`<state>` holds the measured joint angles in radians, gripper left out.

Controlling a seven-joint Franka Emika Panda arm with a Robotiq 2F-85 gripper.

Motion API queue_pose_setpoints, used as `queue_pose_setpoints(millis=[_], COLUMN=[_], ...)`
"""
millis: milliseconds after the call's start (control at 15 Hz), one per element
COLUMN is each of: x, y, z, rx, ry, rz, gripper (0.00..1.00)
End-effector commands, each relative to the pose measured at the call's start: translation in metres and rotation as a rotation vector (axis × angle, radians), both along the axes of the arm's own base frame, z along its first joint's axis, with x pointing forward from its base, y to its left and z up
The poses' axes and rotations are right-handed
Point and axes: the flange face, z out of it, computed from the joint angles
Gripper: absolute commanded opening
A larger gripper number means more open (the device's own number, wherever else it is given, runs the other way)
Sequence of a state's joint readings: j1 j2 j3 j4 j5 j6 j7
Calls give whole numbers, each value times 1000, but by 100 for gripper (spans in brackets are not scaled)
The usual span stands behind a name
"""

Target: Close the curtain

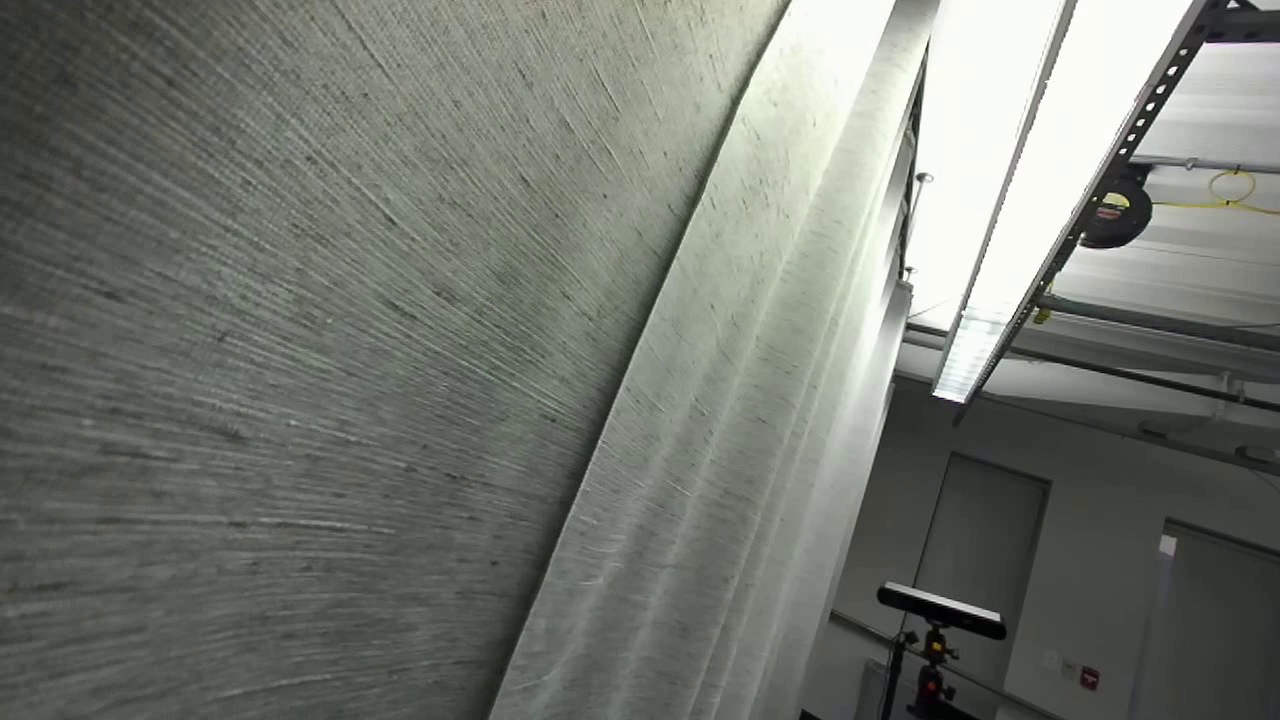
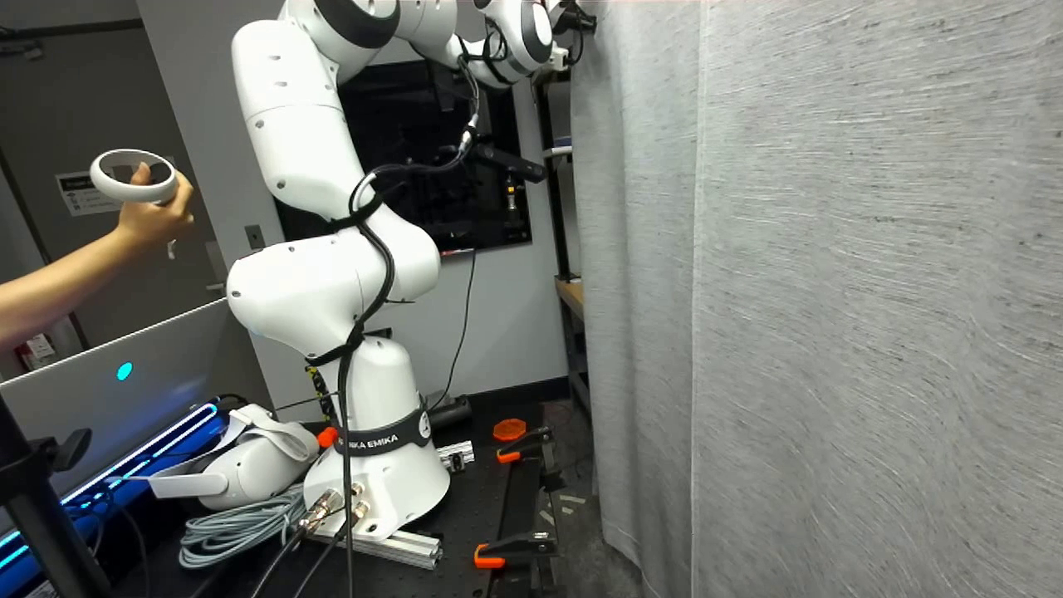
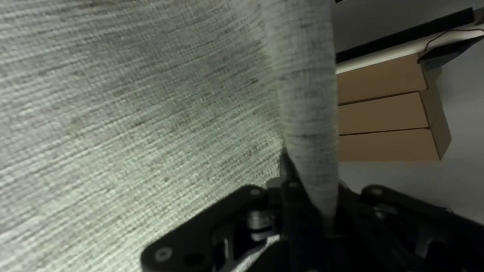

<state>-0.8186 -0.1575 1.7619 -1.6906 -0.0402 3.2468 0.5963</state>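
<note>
The claw (image 3: 317, 196) clamps a fold of curtain (image 3: 170, 113) (grip is made; drawing it fully closed likely remains).

See a rounded white plastic headset (image 2: 259, 472) and a coiled grey cable (image 2: 241, 525) at eight o'clock in an exterior view. Find stacked brown cardboard boxes (image 3: 385, 112) at three in the wrist view.

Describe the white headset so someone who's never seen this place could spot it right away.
In an exterior view, find the robot arm and follow it down to its base. Between the base and the silver laptop, in that picture, lies the headset. It is white like the base, but has a looping strap.
</note>
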Motion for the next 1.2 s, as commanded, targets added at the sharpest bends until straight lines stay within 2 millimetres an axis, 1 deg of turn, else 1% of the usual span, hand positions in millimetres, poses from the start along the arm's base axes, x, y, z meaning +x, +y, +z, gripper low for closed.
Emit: queue_pose_setpoints(millis=[0,133,267,400,533,800,933,1067,1133], x=[-6,-4,-8,-23,-47,-82,-93,-95,-92], y=[5,2,4,14,30,45,48,46,42], z=[-36,-35,-37,-41,-48,-45,-47,-48,-45], rx=[-100,-97,-98,-96,-100,-95,-86,-78,-75], ry=[90,106,120,127,118,94,87,79,75], rz=[80,97,108,125,147,207,231,245,249], gripper=[1,1,1,1,1,1,1,1,1])
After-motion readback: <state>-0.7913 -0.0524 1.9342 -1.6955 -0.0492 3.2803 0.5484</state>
